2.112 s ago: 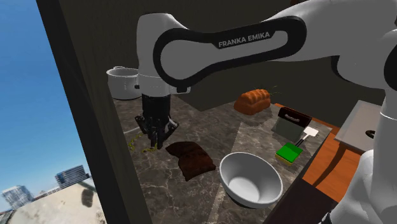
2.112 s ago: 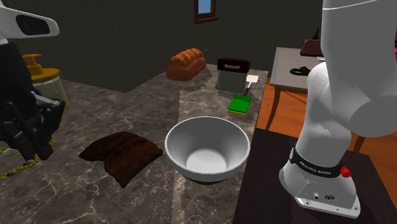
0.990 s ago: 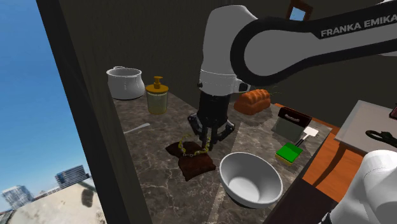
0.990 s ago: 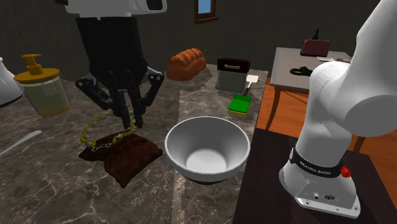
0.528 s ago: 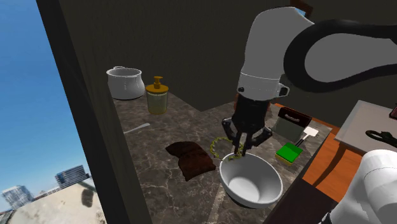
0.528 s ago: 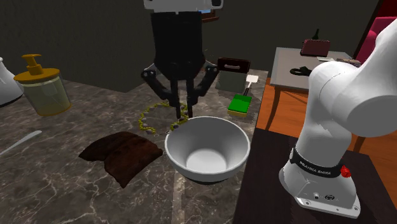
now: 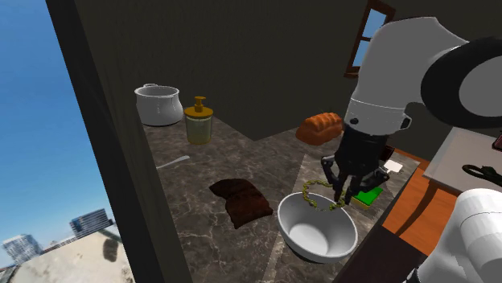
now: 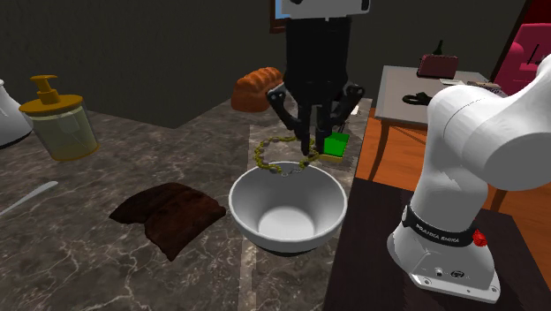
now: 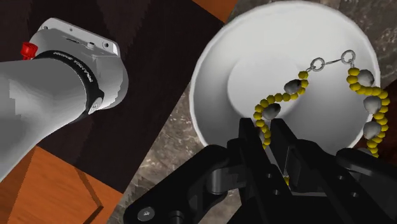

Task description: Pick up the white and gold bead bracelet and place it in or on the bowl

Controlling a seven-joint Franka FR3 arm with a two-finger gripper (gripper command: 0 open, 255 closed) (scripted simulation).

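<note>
Since our gripper (image 8: 309, 152) is clamped on the bracelet (image 9: 275, 98), which dangles just above the bowl's (image 8: 274, 225) rim, we'd worry that letting go now drapes the loop over the edge and it slides onto the surface (image 8: 97, 265).

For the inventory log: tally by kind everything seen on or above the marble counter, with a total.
bowl: 1
pot: 1
soap jar: 1
bread loaf: 1
brown cloth: 1
green sponge: 1
bead bracelet, held in the fingers: 1
white utensil: 1
white piece by the sponge, kind unclear: 1
Total: 9
</note>
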